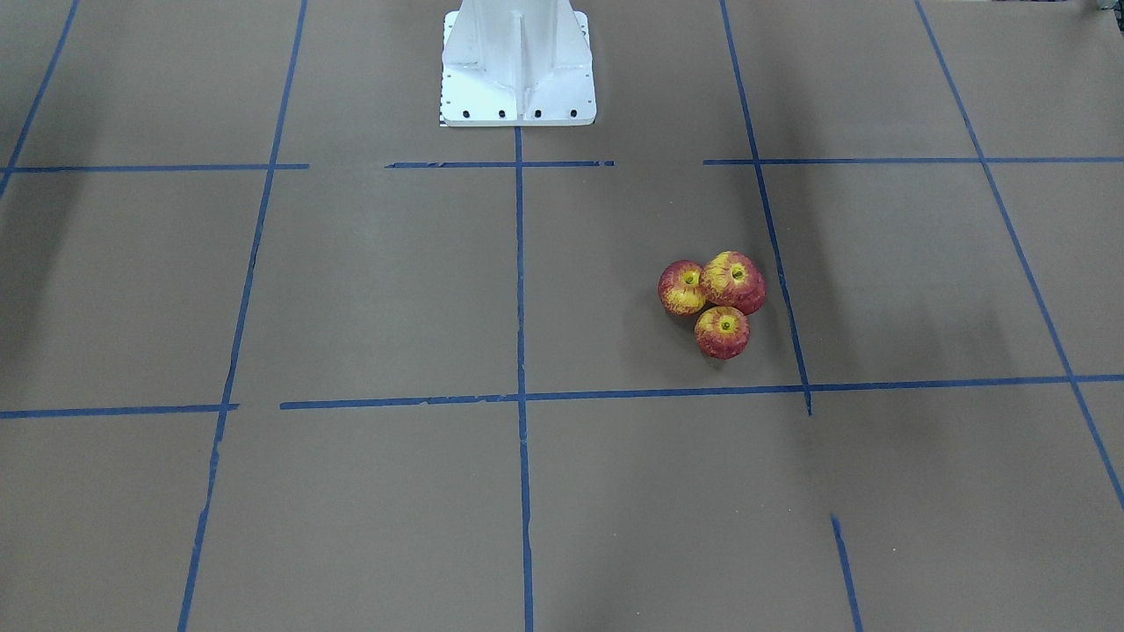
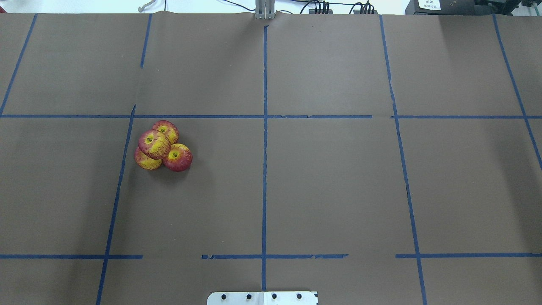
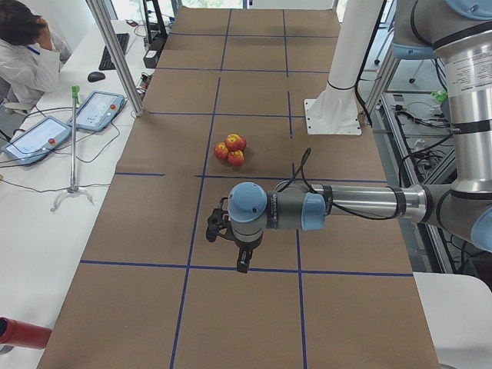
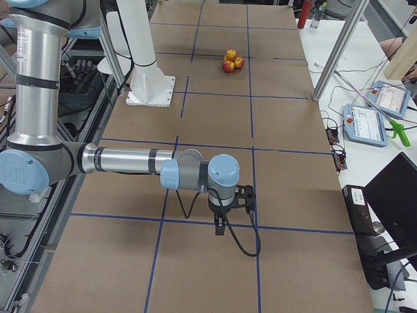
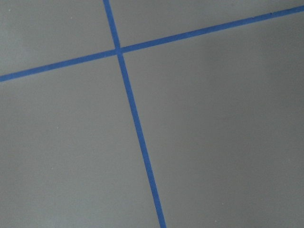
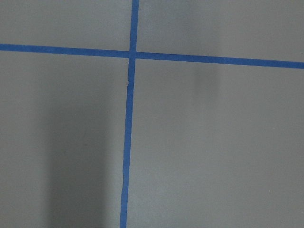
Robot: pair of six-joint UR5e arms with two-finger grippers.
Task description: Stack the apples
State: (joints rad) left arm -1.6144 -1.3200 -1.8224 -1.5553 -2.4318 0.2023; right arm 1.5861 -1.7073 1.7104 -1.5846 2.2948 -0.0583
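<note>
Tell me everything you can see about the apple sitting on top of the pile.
The top apple is small and round, red skin streaked with yellow, its yellow dimple and dark stem spot facing roughly upward. It rests on the three other apples, which huddle together on the brown table in the robot's left half. Nothing else touches it.

We see only the brown paper cover (image 6: pixel 213 152) of the table, marked with blue tape. One tape line (image 6: pixel 228 60) runs left to right across the far part of the view, slanting slightly nearer toward the right. A second tape line (image 6: pixel 126 156) runs far to near, left of the middle. The two meet at a crossing (image 6: pixel 132 53). A soft dark shadow (image 6: pixel 71 156) lies on the paper left of the second tape line, and a fainter shadow (image 6: pixel 209 78) lies right of the crossing.
</note>
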